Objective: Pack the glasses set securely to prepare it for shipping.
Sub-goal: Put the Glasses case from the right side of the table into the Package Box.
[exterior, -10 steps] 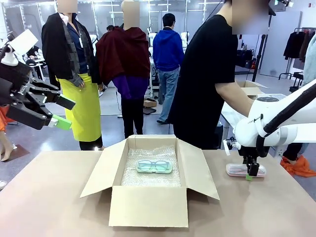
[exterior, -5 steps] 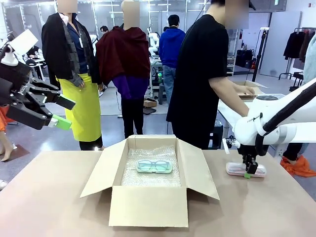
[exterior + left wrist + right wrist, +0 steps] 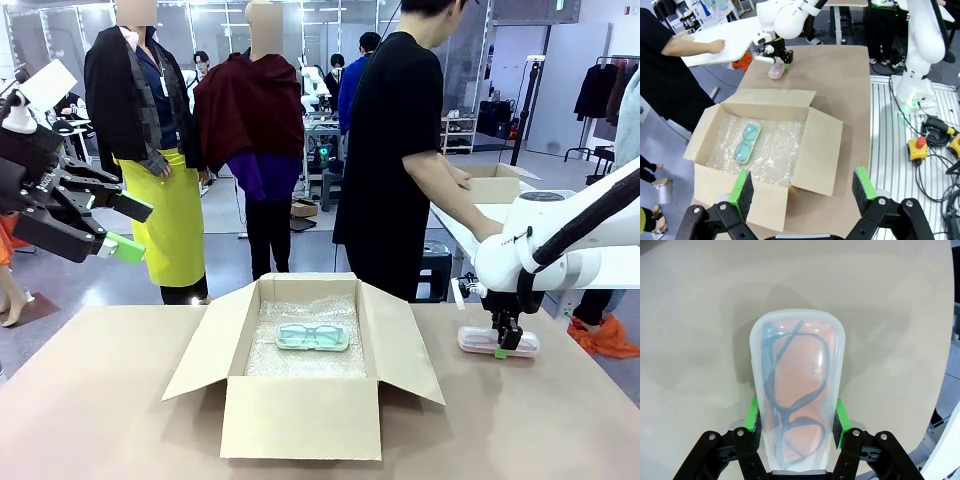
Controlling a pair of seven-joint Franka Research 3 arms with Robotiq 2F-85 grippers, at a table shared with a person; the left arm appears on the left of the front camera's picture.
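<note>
**Operator:** Where are the parts of the set?

**Technician:** The mint-green pack point(image 3: 313, 338) lies flat on the bubble wrap point(image 3: 300, 362) inside the open box point(image 3: 300, 415) at the middle of the desk point(image 3: 100, 400). The pink pack point(image 3: 475, 343) lies flat near the far right corner of the desk.

**Operator:** Gripper status?

**Technician:** The right gripper point(image 3: 505, 345) points straight down over the pink pack. Its pads point(image 3: 754, 415) sit against both long sides with no gap showing, so a grip appears made. The left gripper point(image 3: 128, 228) hangs raised off the left edge of the desk, with its jaws wide and empty.

**Operator:** How is the step done well?

**Technician:** Hold only as firmly as the thin shell needs. Lift vertically and keep the pack level. Clear the right flap of the box before crossing. Set the pack down flat on the wrap beside the mint-green pack, not on top of it.
</note>
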